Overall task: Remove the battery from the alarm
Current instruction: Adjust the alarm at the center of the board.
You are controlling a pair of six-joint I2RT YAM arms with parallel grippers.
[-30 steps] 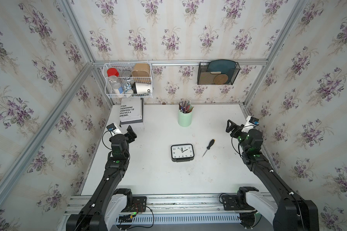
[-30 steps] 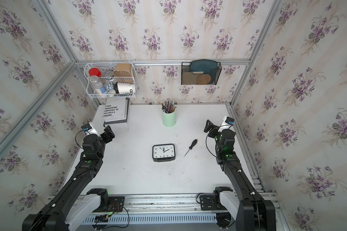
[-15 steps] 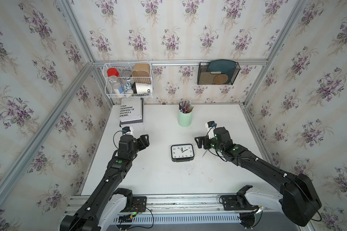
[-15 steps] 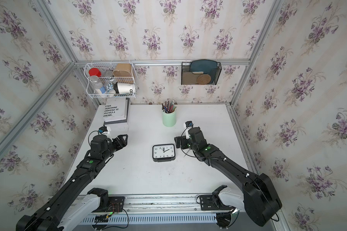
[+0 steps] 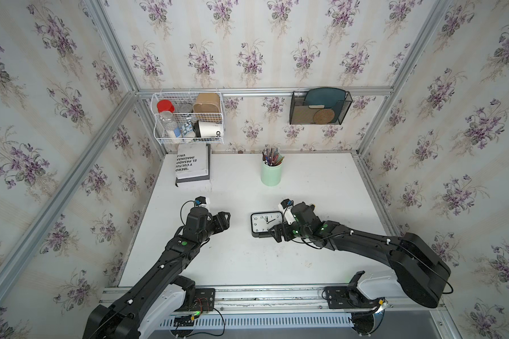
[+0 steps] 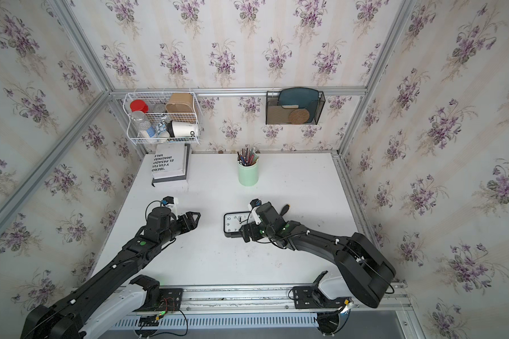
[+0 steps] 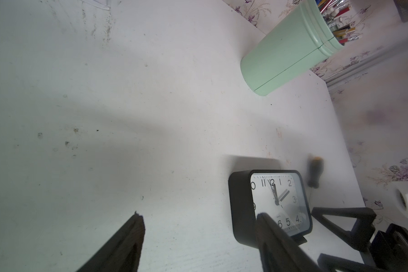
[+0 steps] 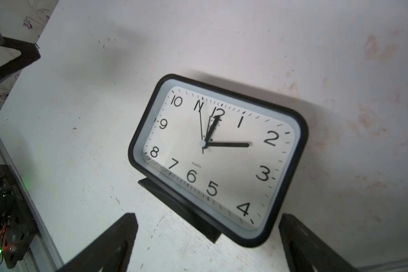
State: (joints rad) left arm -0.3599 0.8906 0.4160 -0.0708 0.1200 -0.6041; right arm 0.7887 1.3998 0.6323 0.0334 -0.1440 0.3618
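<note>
Alarm (image 5: 266,223) on tabletop (image 5: 247,264), face showing. Right end effector (image 5: 274,233) wide, empty, at its near edge. Left end effector (image 5: 227,220) wide, empty, apart.

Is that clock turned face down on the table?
No, in the right wrist view the alarm shows its white face, with black numerals and hands, up toward the camera.

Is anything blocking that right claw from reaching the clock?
Nothing visible does: the open right gripper hangs right beside the alarm. The battery itself is hidden; only the clock's face shows.
</note>
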